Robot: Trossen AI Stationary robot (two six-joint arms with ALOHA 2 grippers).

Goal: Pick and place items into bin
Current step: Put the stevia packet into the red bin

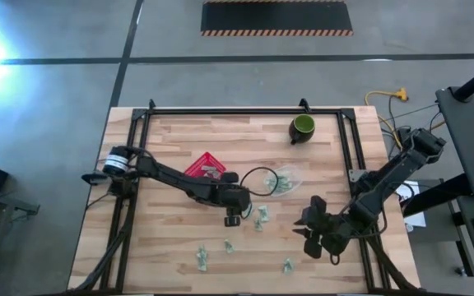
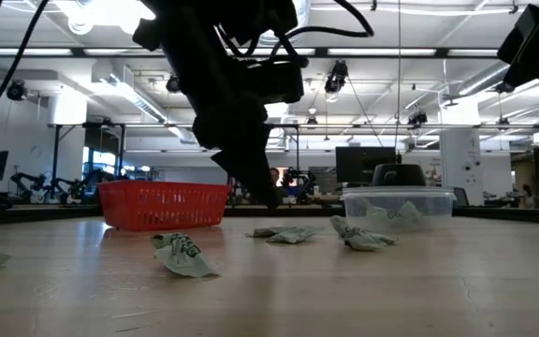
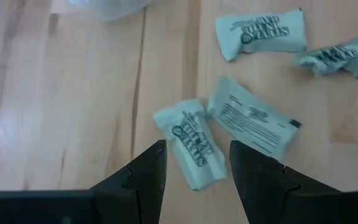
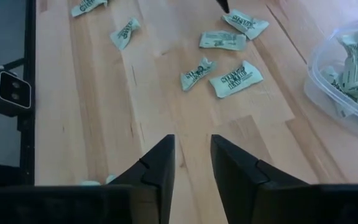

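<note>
Small pale green-and-white wrapped pieces lie scattered on the wooden table [image 1: 171,238]: several near the middle, others [image 1: 202,260] toward the near edge. My left gripper [image 1: 232,219] [image 3: 196,152] is low over the table and open. Its fingers stand on either side of one flat-lying piece [image 3: 191,148], and I cannot tell whether they touch it. Further pieces [image 3: 260,34] lie beyond it. My right gripper [image 1: 311,232] [image 4: 192,146] is open above bare wood, right of the pieces. A clear bin [image 1: 285,179] [image 4: 347,68] holds several pieces.
A red basket [image 1: 206,167] [image 2: 162,206] stands left of the clear bin [image 2: 398,206]. A dark green cup [image 1: 303,127] stands near the far edge. Black rails [image 1: 346,140] frame the table. Loose pieces [image 2: 185,255] [image 4: 227,78] dot the near half; the left near area is bare wood.
</note>
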